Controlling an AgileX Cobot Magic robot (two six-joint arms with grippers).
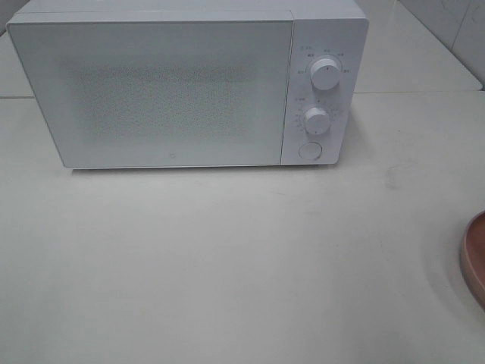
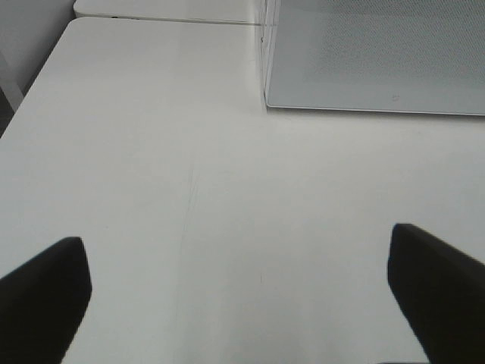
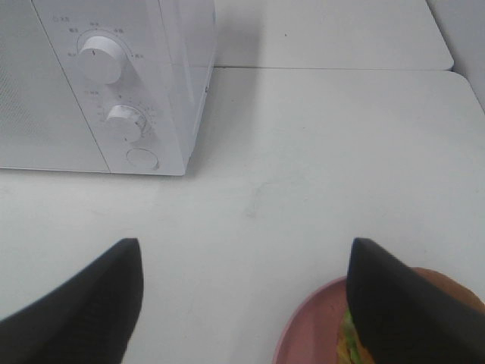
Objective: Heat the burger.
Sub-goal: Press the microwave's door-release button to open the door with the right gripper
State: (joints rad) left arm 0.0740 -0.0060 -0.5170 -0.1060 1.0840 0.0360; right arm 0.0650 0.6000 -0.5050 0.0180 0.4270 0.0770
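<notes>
Two grippers hang over the white table [image 1: 227, 265], each spread wide with nothing between its fingers. The left gripper [image 2: 239, 265] is above bare tabletop near the front of the closed microwave [image 1: 174, 87], and the right gripper [image 3: 246, 280] is off toward the microwave's knob side. The burger [image 3: 351, 339] sits on a pink plate [image 3: 307, 330] on the table, partly hidden behind one finger of the right gripper and well apart from the microwave.

Nothing can be read: faint grey markings ring the upper round white knob [image 1: 325, 73] and lower round white knob [image 1: 316, 119] of the white box-shaped microwave oven [image 1: 151, 91], too blurred to make out.
</notes>
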